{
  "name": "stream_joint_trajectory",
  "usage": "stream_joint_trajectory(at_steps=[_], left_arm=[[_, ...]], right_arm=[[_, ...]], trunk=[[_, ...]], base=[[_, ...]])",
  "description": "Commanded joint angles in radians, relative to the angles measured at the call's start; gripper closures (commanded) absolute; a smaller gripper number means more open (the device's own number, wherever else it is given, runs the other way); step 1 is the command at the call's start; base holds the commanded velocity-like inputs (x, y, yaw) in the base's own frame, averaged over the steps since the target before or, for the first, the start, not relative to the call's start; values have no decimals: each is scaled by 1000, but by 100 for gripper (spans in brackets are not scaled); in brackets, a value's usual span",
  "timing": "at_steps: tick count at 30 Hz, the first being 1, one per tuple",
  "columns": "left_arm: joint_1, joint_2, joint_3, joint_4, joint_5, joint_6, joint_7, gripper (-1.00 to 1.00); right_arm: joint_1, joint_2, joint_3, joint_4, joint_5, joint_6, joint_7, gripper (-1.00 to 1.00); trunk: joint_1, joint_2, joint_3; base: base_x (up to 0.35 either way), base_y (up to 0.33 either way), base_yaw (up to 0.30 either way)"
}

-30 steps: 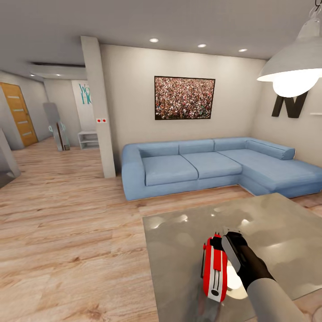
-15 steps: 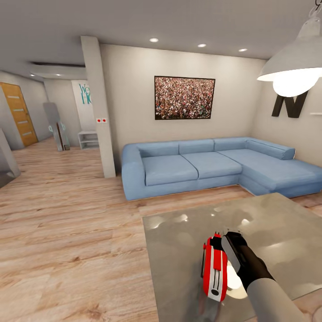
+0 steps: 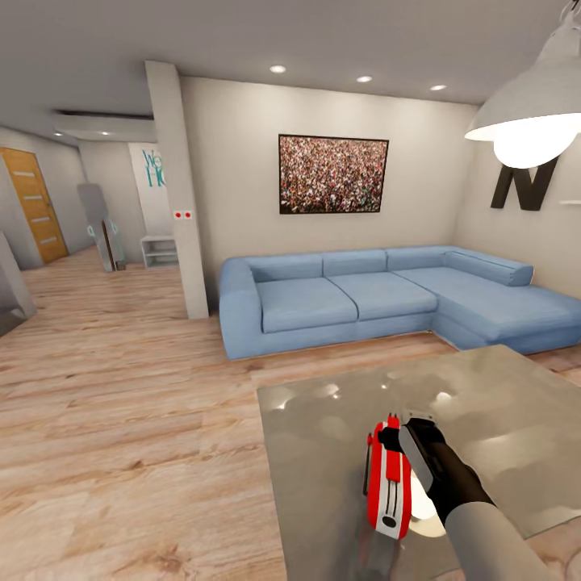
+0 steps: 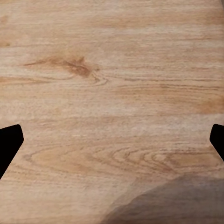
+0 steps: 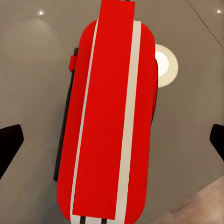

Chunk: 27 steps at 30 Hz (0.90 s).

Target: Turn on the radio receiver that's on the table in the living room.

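The red radio receiver (image 3: 388, 478) with white stripes stands on its edge near the front of the glossy grey table (image 3: 323, 452). My right gripper (image 3: 407, 432) is at the radio's right side, its arm coming in from the lower right. In the right wrist view the radio (image 5: 109, 116) lies lengthwise between the two widely spread dark fingertips of the open right gripper (image 5: 112, 142), with the table (image 5: 37, 70) beneath it. Its dial is hidden. The left gripper (image 4: 112, 140) hangs open over the wood plank floor (image 4: 112, 70), holding nothing.
A blue corner sofa (image 3: 363, 294) stands behind the table under a framed crowd picture (image 3: 332, 175). The white pendant lamp (image 3: 532, 121) hangs at the upper right. A pillar (image 3: 177, 194) and open wood floor (image 3: 121, 403) lie to the left, with a door (image 3: 32, 206) far left.
The whole head picture has shifted up a few pixels, so the camera moved slightly. The radio and right gripper keep their places on the table.
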Motion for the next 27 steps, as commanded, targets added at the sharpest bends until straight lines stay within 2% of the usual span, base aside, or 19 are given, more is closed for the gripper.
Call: stream_joint_trajectory(at_steps=[1, 18, 27], left_arm=[[0, 0, 0, 0, 0, 0, 0, -100], [0, 0, 0, 0, 0, -1, -3, -100], [0, 0, 0, 0, 0, -2, -2, -100]], right_arm=[[0, 0, 1, 0, 0, 0, 0, -100], [0, 0, 0, -2, -1, 0, 0, -100], [0, 0, 1, -2, -8, 1, 1, -100]], trunk=[[0, 0, 0], [0, 0, 0], [35, -63, -28]], base=[[0, 0, 0], [0, 0, 0], [0, 0, 0]])
